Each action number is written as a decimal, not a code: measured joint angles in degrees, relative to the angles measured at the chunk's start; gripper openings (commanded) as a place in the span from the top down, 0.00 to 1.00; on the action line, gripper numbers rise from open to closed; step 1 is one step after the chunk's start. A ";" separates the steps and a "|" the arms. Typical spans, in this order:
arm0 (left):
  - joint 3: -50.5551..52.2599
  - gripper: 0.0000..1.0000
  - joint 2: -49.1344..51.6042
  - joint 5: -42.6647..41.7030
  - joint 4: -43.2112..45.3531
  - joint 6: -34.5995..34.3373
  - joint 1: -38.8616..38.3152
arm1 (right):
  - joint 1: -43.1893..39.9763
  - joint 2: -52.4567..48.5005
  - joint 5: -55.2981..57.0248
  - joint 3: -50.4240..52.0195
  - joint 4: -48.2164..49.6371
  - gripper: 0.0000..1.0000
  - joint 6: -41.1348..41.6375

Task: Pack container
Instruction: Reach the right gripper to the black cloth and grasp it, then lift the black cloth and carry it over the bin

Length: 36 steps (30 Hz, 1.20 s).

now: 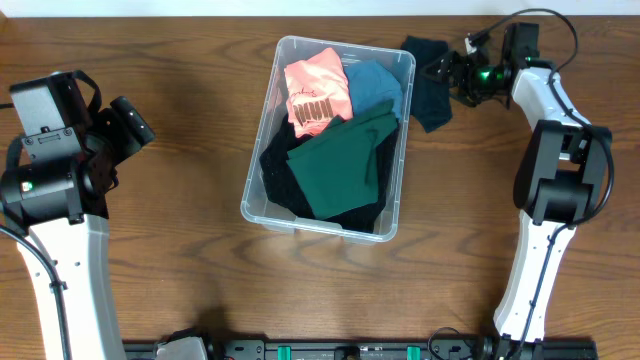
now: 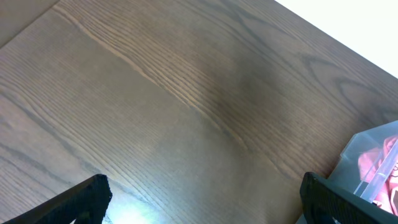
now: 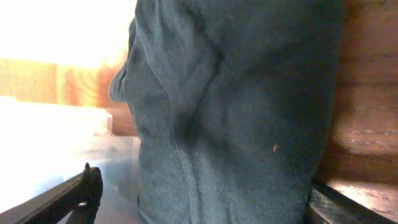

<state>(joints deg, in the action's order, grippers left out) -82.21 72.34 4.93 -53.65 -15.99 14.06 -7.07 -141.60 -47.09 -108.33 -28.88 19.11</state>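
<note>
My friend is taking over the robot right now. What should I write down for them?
Left gripper: open, holding nothing, over bare table left of the container.
Right gripper: open, jaws wide on either side of the dark teal cloth, which lies on the table beside the container's far right corner.
Done: pink top, blue cloth, green cloth and black cloth are inside.
Left: probably grip the dark teal cloth and put it in.
</note>
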 measured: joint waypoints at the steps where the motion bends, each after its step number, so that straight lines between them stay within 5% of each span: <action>1: 0.00 0.02 0.00 0.00 0.02 0.00 -0.02 | -0.11 0.28 -0.26 1.14 1.57 0.08 0.98; 18: 0.00 0.02 0.00 0.00 0.02 0.00 -0.02 | -1.92 1.27 -5.18 6.78 7.74 0.17 4.35; 26: 0.00 0.02 0.00 0.00 0.02 0.00 -0.02 | -0.76 1.03 -2.32 8.13 7.87 0.77 4.74; 30: 0.00 0.02 0.00 0.00 0.00 0.00 -0.02 | -0.50 0.52 -2.36 8.44 7.74 0.97 5.73; 36: 0.00 0.02 0.00 0.00 0.02 0.00 -0.02 | -0.70 0.44 -2.82 8.66 8.22 0.99 6.40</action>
<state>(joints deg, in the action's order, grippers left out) -82.21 72.34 4.93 -53.63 -15.99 14.04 -7.77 -141.16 -49.91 -99.68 -20.67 25.52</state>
